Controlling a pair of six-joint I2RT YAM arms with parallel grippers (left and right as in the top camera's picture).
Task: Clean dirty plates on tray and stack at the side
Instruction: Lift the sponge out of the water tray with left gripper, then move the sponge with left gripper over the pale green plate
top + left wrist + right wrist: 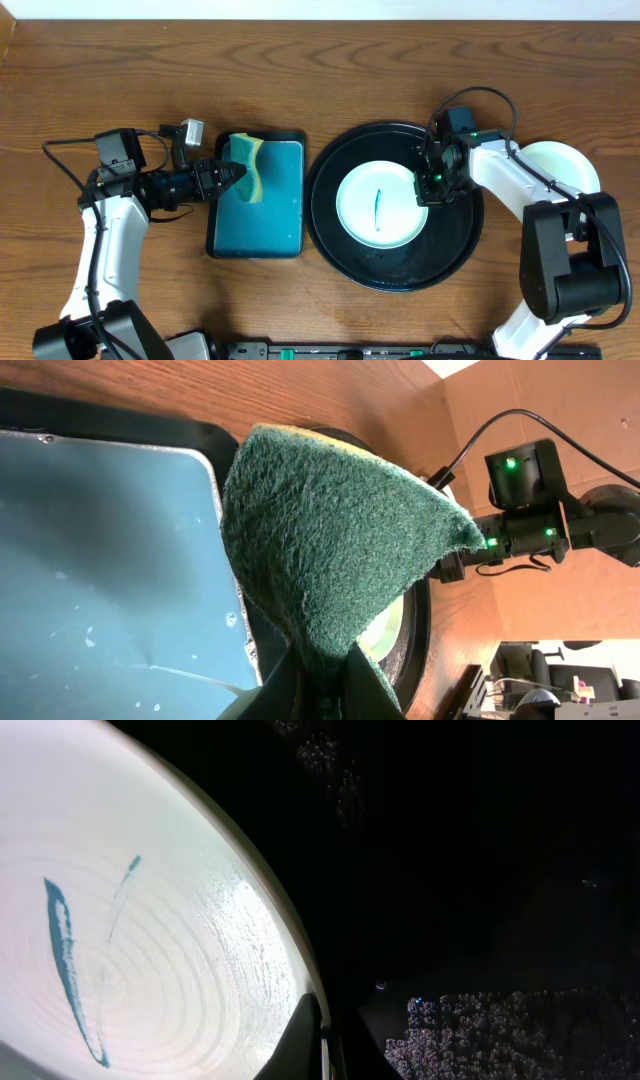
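The left gripper [237, 177] is holding a yellow-and-green sponge [250, 163] over the teal tray [275, 225]. A pale plate [360, 215] with a teal streak is sitting in the black tray [395, 275], with the right gripper [432, 190] holding its right rim. Another plate [575, 165] is lying on the table [330, 70], far right.

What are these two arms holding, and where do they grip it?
The left gripper pinches a sponge by its middle. The right gripper sits at the plate rim; a firm grip cannot be told.
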